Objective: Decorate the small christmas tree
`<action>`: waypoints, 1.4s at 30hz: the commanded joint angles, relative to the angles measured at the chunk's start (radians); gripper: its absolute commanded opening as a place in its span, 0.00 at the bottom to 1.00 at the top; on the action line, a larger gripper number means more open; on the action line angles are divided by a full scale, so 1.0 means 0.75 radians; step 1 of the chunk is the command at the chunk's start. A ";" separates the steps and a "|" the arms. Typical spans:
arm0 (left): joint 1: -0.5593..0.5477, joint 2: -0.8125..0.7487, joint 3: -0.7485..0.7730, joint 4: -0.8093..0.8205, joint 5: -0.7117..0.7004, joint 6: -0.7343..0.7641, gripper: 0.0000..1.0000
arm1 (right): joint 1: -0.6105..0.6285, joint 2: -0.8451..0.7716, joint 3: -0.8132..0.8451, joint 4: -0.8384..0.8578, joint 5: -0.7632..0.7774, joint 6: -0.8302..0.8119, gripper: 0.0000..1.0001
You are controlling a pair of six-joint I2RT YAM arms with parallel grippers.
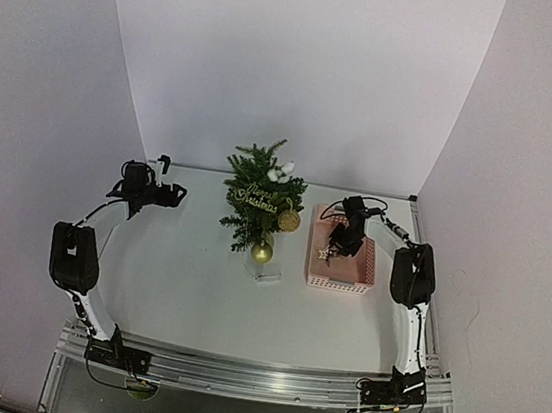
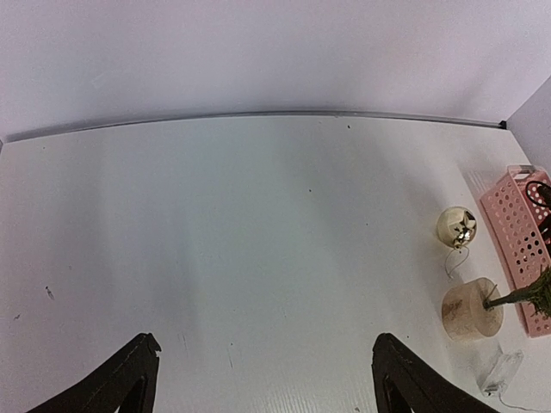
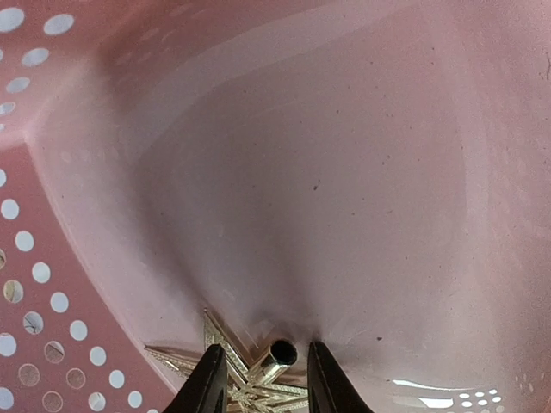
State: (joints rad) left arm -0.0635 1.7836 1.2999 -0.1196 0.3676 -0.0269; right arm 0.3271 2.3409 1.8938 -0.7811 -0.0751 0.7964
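The small christmas tree stands at the table's middle back, carrying a gold "Merry Christmas" sign, a white ornament and two gold balls. Its pale round base and a gold ball show in the left wrist view. My right gripper is down inside the pink basket. Its fingers are closed narrowly around the tube of a gold star, which lies on the basket floor. My left gripper is open and empty above the bare table at the far left.
A small clear plastic box lies on the table in front of the tree base. The pink basket's perforated wall is close on the right gripper's left. White walls enclose the table on three sides.
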 commanded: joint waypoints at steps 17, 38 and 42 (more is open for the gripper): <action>0.001 -0.048 -0.024 0.078 0.014 0.002 0.86 | 0.005 0.056 0.067 -0.037 0.048 -0.035 0.15; 0.002 -0.069 0.052 0.057 0.046 0.019 0.86 | 0.004 -0.082 0.156 -0.047 0.098 -0.201 0.00; 0.002 -0.084 0.105 0.043 0.104 0.017 0.85 | 0.005 -0.179 0.139 -0.047 0.166 -0.273 0.00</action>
State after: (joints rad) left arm -0.0635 1.7832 1.3000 -0.0984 0.3907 -0.0246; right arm 0.3271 2.3448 1.9732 -0.8045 -0.0128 0.6654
